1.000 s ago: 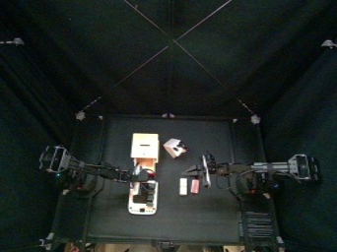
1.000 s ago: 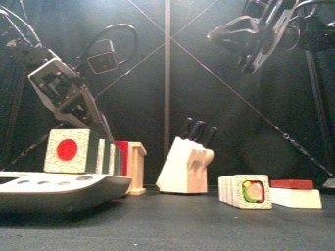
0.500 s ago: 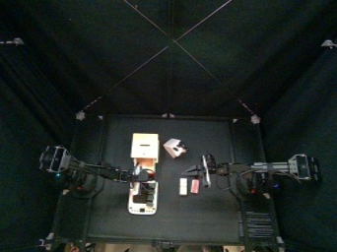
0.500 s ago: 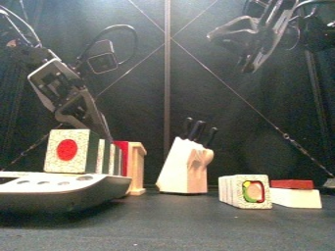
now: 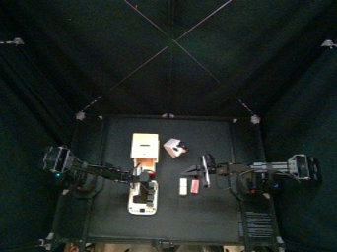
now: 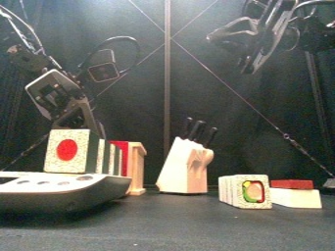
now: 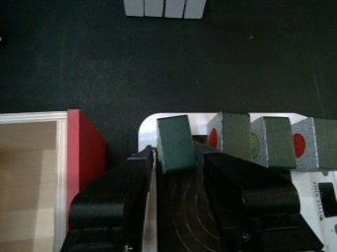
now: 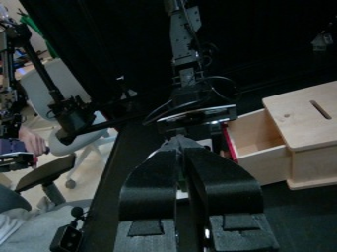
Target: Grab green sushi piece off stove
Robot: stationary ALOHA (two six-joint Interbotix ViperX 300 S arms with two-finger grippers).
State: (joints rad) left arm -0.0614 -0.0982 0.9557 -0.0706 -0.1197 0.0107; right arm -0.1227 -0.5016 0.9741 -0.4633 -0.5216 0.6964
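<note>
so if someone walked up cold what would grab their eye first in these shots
Probably the left gripper, poised over the white toy stove where a row of dark green sushi pieces stands on end, its jaws on either side of the endmost one. In the front view the wooden knife block stands mid-table, with a colourful-centred sushi roll to its right. The right gripper hangs high above that side.

The worktop is seen small from high overhead and level from its front edge, where the knife block stands farther back. The toy stove is viewed closely from the left wrist and also from overhead; the wooden box is faced from the right wrist.
</note>
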